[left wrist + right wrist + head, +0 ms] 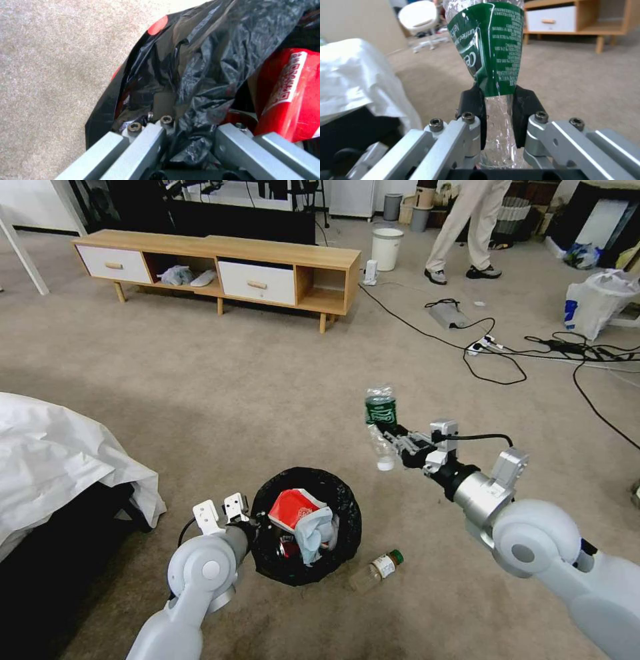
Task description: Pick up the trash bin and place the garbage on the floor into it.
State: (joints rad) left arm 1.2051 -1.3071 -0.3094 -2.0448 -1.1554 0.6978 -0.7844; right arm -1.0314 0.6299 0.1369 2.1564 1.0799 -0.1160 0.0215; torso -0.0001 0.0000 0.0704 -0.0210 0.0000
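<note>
Head view: the trash bin (306,527) is gripped at its rim by the left gripper (257,525) above the floor (267,400); a crushed bottle (381,428) is clamped in the right gripper (393,441), beyond the bin. A second bottle (377,570) lies beside the bin.

Left wrist view: the bin's bag (186,75) is pinched between the fingers.

Right wrist view: black pads (473,110) are pressed against the bottle (493,50).

Both pincers (257,527) (390,443) clamped, arms outstretched

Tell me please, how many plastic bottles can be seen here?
2. One bottle is clamped in the right end effector, raised above the floor. The other bottle lies on the carpet beside the trash bin. More could be hidden inside the bin.
</note>
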